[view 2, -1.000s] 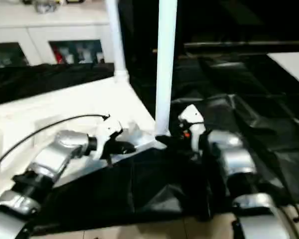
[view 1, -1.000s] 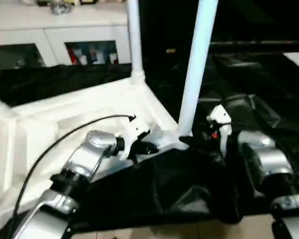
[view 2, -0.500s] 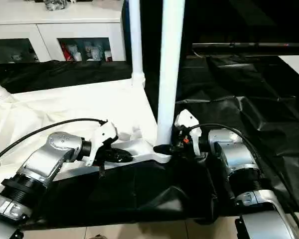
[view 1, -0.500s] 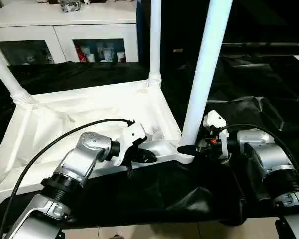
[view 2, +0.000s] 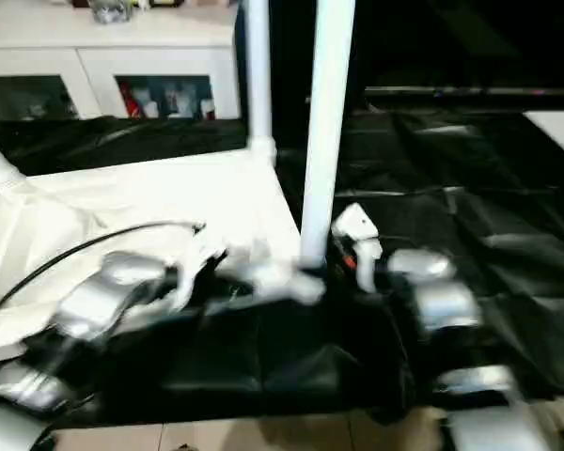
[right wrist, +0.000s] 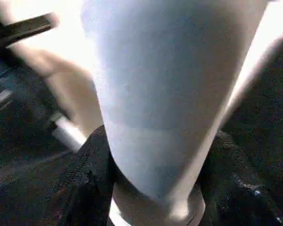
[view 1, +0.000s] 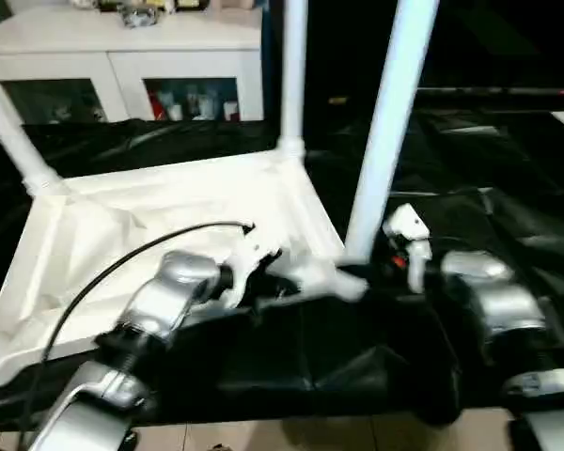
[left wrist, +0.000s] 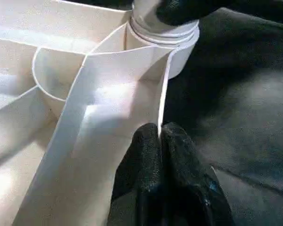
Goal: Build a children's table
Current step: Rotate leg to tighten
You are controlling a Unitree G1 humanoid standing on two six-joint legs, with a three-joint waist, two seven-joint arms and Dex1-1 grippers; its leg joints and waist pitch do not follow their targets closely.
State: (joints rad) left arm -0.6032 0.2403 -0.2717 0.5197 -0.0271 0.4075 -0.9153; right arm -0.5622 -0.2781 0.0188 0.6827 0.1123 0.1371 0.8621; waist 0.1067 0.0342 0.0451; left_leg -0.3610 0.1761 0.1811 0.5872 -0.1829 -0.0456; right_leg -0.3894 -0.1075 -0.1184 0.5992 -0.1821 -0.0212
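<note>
Table (view 1: 150, 225) lies upside down, prob light, stiff, slick plastic. Left gripper (left wrist: 159, 136) pinches thin rim rib; right gripper (right wrist: 155, 188) clamps near leg (view 1: 385, 132) at base, the better hold

White table (view 1: 160, 211) and legs (view 1: 387, 122) on black sheeting (view 1: 489, 202); silver forearms, black-fingered tools.

- It looks like a room in a home or a staged test room.
- A white cabinet (view 1: 122, 56) with glass-fronted compartments stands at the back, small items on top.
- Black sheeting (view 1: 508, 197) covers the work table, with pale flooring (view 1: 291, 434) at its edge.
</note>
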